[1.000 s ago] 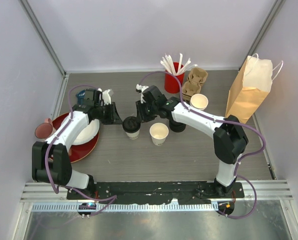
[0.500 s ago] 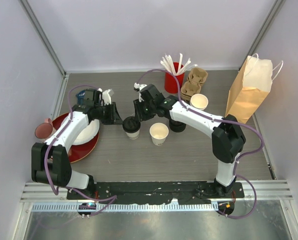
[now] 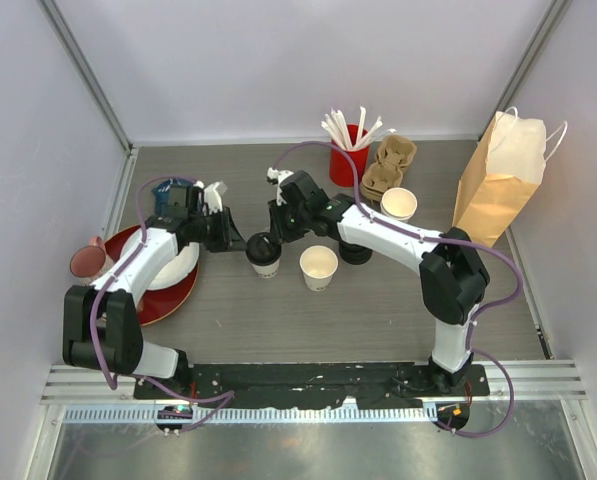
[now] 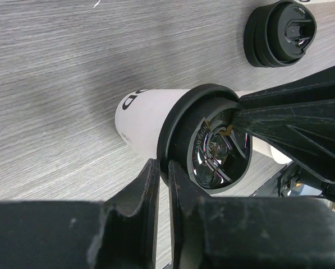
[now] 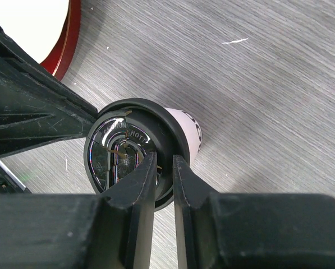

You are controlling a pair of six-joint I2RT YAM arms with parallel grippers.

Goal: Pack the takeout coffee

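One takeout coffee [image 3: 264, 254], a white paper cup with a black sip lid [image 4: 212, 147], stands at mid-table. My left gripper [image 3: 241, 241] reaches it from the left. In the left wrist view its fingers [image 4: 150, 179] are nearly together and pinch the lid's rim at their tips [image 4: 163, 163]. From the right comes my right gripper [image 3: 275, 233]. In the right wrist view it [image 5: 164, 158] is shut across the rim of the same lid [image 5: 128, 151], one finger on top, one outside. I see no second lidded cup.
A lidless white cup [image 3: 319, 266] stands right of the coffee, with a stack of black lids [image 3: 355, 250] beyond it. Another open cup [image 3: 399, 203], cardboard carriers [image 3: 390, 165], a red cup of stirrers [image 3: 348, 160] and a paper bag [image 3: 498, 180] are at back right. A red plate [image 3: 168, 300] lies left.
Both grippers have narrowed onto the lid's rim. The right arm has shifted slightly left toward the cup; the cup stays put.
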